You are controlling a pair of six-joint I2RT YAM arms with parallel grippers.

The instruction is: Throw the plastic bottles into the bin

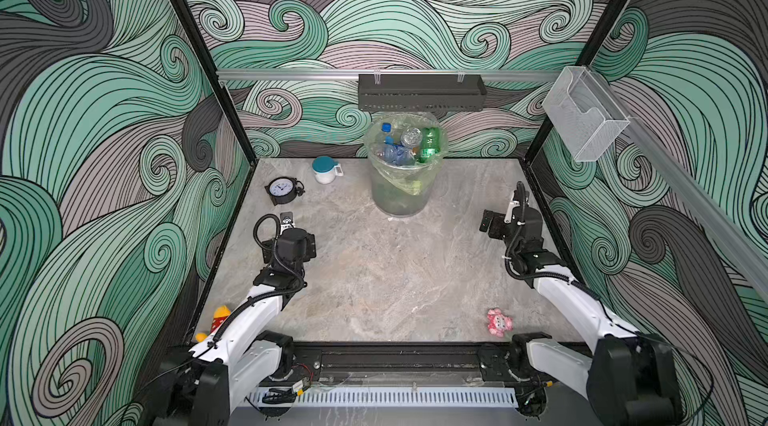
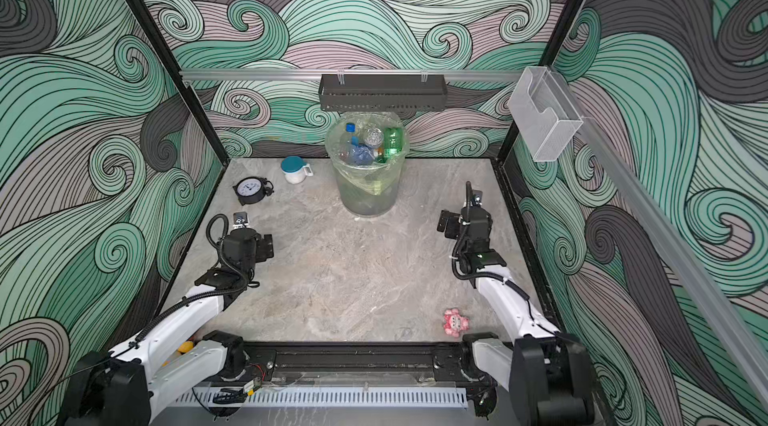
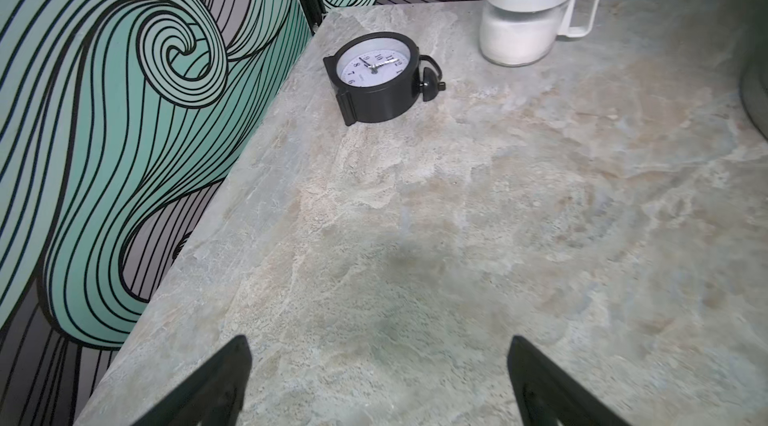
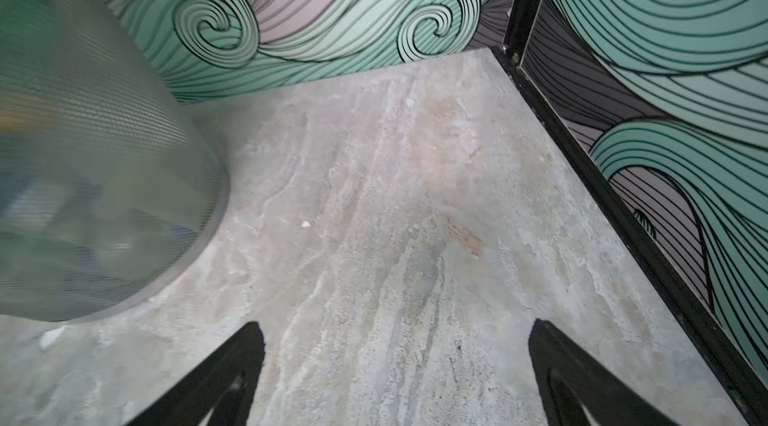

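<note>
Two tools, both spread to full width, have hold of nothing. The left wrist view shows the left tool (image 3: 379, 355) with only bare surface (image 3: 457, 216) between its black fingers, and the right wrist view shows the same for the right tool (image 4: 397, 332).

Only the top views look into the mouth of the bin (image 1: 399, 195), which stands at the far middle of the surface under a black perforated shelf (image 1: 422, 91). All the plastic bottles (image 1: 401, 145) in view lie heaped inside its yellow-green liner. The right wrist view shows only the bin's meshed grey wall close by, with blurred green and blue shapes behind it. The left wrist view gives the detail of the far left corner: a black clock (image 3: 374, 75) lying face up, and a jar (image 3: 523, 16) with a teal lid, a handle and white contents, standing just left of the bin.

Counted, there is one bin, one clock, one jar, one shelf and one white mesh wall box (image 1: 584, 112) on the right wall. There are two toys, a pink toy (image 1: 498, 322) at the near right and a yellow toy (image 1: 220, 316) at the near left, partly behind the left arm. At the bin's mouth two blue caps, one clear bottle base and one green bottle show. The bottles lower down are too blurred to count.
</note>
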